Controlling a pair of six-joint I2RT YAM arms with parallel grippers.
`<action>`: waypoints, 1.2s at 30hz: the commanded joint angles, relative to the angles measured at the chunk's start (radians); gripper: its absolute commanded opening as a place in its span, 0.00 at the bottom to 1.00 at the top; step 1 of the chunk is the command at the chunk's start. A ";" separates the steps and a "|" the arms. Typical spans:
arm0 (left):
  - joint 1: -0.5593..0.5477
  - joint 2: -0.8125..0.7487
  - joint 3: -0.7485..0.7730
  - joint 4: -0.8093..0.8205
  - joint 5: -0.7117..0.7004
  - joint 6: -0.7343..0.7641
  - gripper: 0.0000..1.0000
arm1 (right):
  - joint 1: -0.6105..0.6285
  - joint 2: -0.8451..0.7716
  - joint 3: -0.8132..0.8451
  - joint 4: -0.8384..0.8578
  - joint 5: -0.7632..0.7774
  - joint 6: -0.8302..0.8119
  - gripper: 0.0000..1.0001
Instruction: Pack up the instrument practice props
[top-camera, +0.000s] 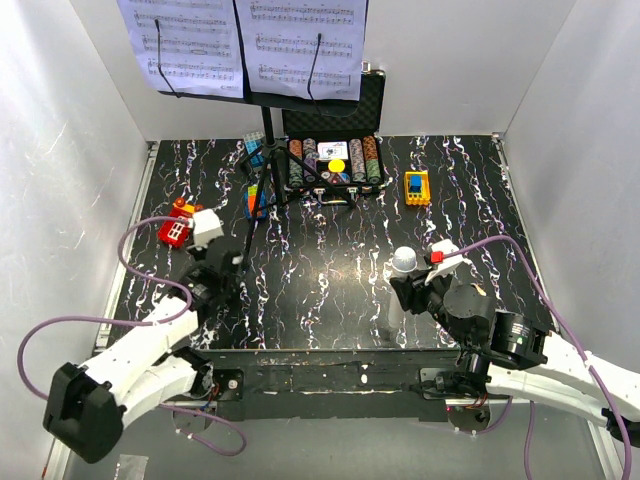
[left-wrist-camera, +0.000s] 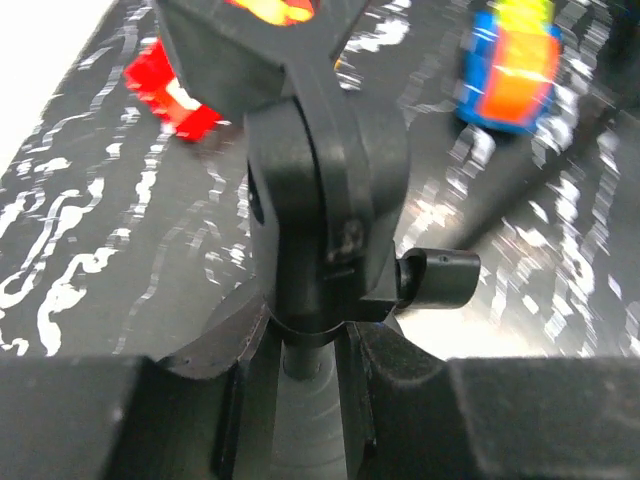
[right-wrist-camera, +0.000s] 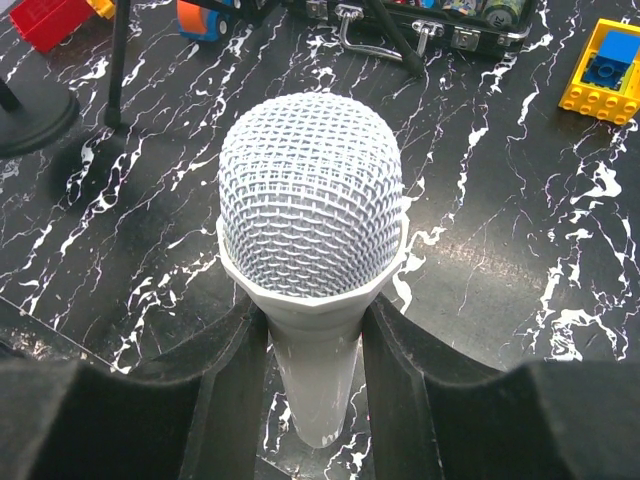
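Microphone (right-wrist-camera: 310, 200), white with a mesh head, clamped by its handle between the two fingers of my right gripper (right-wrist-camera: 312, 345). Its long axis runs straight up out of the jaws, so the head stands above the fingers and clear of the table (top-camera: 330, 300). The top view places it near the front edge on the right side, above that arm's wrist. Its black microphone stand (left-wrist-camera: 325, 200) lies to the left and well apart from it. My left gripper (left-wrist-camera: 305, 375) is closed on the thin shaft just under the clip joint, and the clip carries nothing. The music stand (top-camera: 268, 140), with its sheet-music pages (top-camera: 185, 40) on the desk, rises at the far edge, left of centre beside the poker-chip case (top-camera: 335, 160). My left arm is the nearer one to it. I judge that the next move turns on the upright axis: the microphone must be tipped flat before it can be laid away. No container for it is visible.
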 joint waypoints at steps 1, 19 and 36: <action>0.250 0.027 0.008 0.174 0.034 -0.019 0.00 | 0.002 -0.004 0.003 0.082 -0.012 -0.014 0.01; 0.444 0.243 -0.072 0.464 0.096 0.064 0.00 | -0.002 0.055 -0.022 0.179 -0.082 -0.081 0.01; 0.427 0.036 0.052 0.024 0.235 -0.099 0.83 | -0.008 0.091 0.010 0.191 -0.104 -0.089 0.01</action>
